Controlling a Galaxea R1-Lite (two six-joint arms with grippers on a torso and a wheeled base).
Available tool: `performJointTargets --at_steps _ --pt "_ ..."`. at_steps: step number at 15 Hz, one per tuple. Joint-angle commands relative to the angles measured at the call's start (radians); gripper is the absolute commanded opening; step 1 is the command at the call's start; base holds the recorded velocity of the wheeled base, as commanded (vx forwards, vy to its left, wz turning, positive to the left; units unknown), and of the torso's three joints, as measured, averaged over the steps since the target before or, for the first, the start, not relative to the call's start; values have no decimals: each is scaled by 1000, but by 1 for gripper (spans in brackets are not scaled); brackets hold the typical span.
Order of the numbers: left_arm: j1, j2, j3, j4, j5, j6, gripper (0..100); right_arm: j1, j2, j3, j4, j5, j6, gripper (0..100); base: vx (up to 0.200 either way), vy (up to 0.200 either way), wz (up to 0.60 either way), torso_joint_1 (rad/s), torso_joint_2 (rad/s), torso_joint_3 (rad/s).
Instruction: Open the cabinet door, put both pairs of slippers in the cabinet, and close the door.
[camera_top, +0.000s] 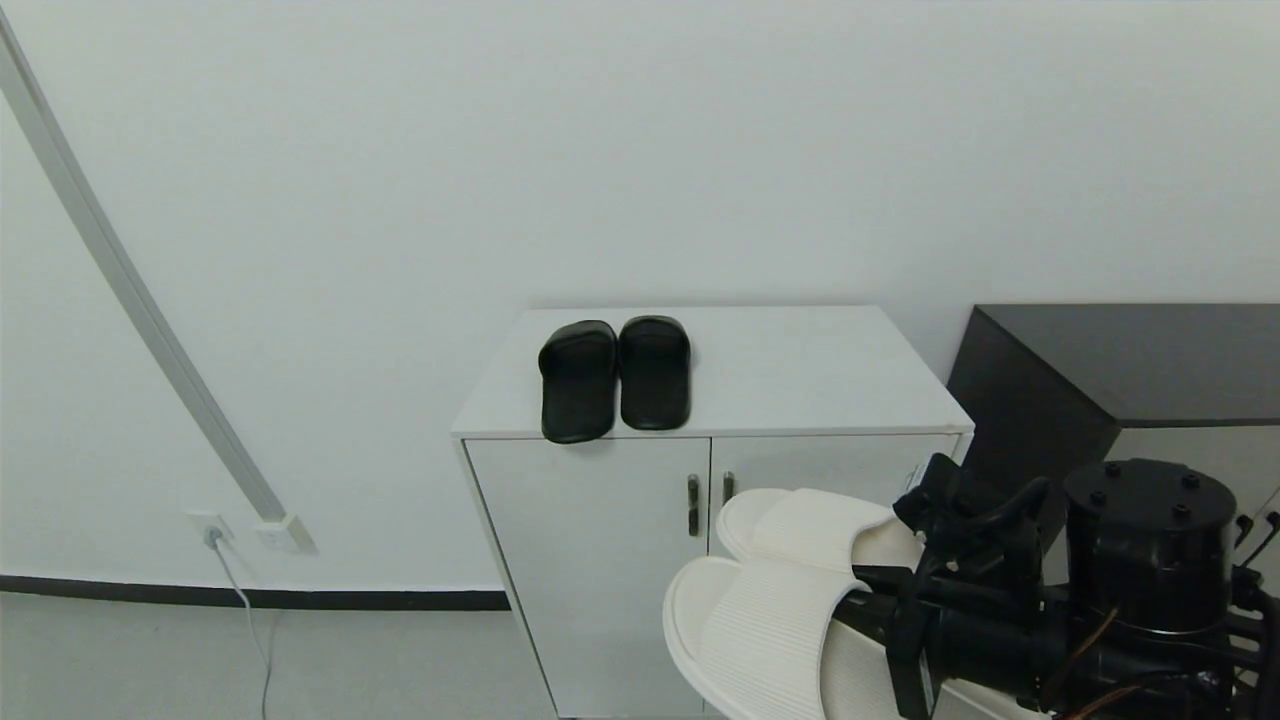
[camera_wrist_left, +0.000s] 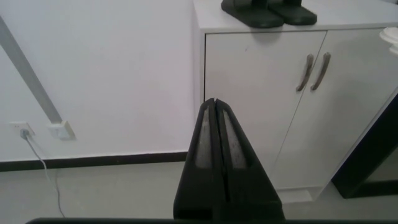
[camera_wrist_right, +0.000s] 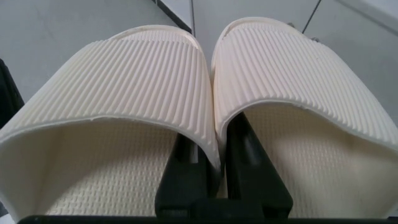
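At the far left I see a grey cable duct running slantwise down the wall to a socket. My left gripper is pressed together with nothing between its fingers. It is in the air, well apart from the cabinet, and aims at the cabinet's left front corner.

The cabinet is white, and its two doors are closed, with the two dark handles close together in the middle. On the left half of its top lie the black slippers, plain and matte, soles down, side by side and touching. Their long axis goes from front to back, the straps are at the far end, and the toes point to the wall. The heel of the left one reaches the front edge.

Further right, in front of the right door and lower than the top, are the white slippers, cream with ribbed straps. My right gripper holds them, clamped on the two inner strap sides that meet in the middle. They stay side by side, with the long axis in line with the gripper and the round toes pointing away from it, to the left and towards the cabinet.

At the far right a dark piece of furniture stands just beside the cabinet.
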Motion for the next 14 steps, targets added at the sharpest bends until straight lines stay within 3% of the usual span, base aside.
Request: performJointTargets --at_steps 1,14 --pt "0 0 0 0 0 0 0 1 2 0 0 1 0 0 0 0 0 -222 525 300" --pt "0 0 0 0 0 0 0 6 -3 10 -2 2 0 0 0 0 0 -207 525 316"
